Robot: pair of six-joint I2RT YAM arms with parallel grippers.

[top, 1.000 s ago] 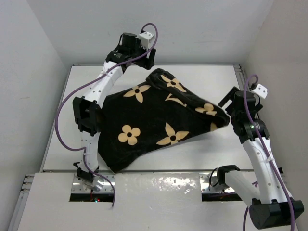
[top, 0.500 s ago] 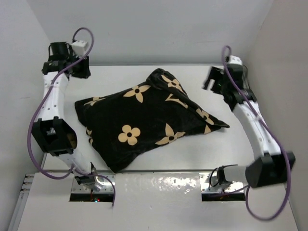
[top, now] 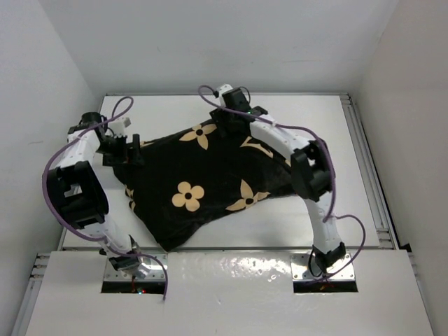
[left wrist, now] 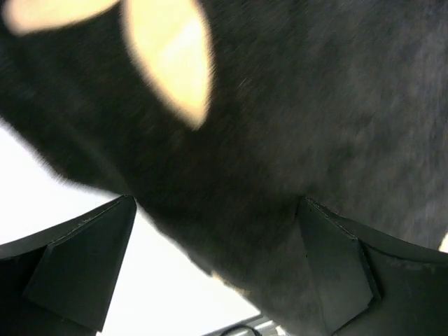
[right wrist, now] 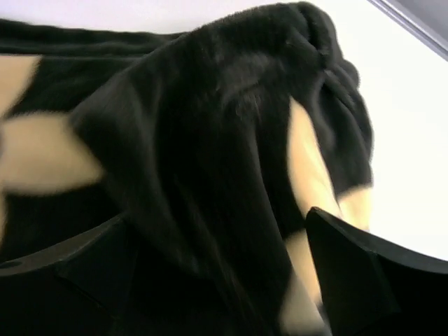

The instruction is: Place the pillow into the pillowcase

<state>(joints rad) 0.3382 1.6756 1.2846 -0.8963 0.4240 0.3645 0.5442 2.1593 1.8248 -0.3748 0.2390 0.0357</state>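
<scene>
Top external: right arm [top: 280, 135] across pillowcase [top: 203, 189]

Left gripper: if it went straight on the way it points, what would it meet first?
The black pillowcase. Its fabric fills the view just ahead of the open left gripper, seemingly very close, though depth is unclear.

Not a scrap of the pillow shows from anywhere. The pillowcase [top: 203, 182] is black plush with tan motifs, and I can't tell what fills it. From above, the right arm [top: 280, 136] lies across its far right side and covers that edge, and the left claw [top: 120, 148] hides the left corner. The left wrist view is a close blur of fabric, with a tan petal [left wrist: 171, 56] cut by the top edge. In the right wrist view, a motif [right wrist: 42, 154] smears off the left edge.
</scene>
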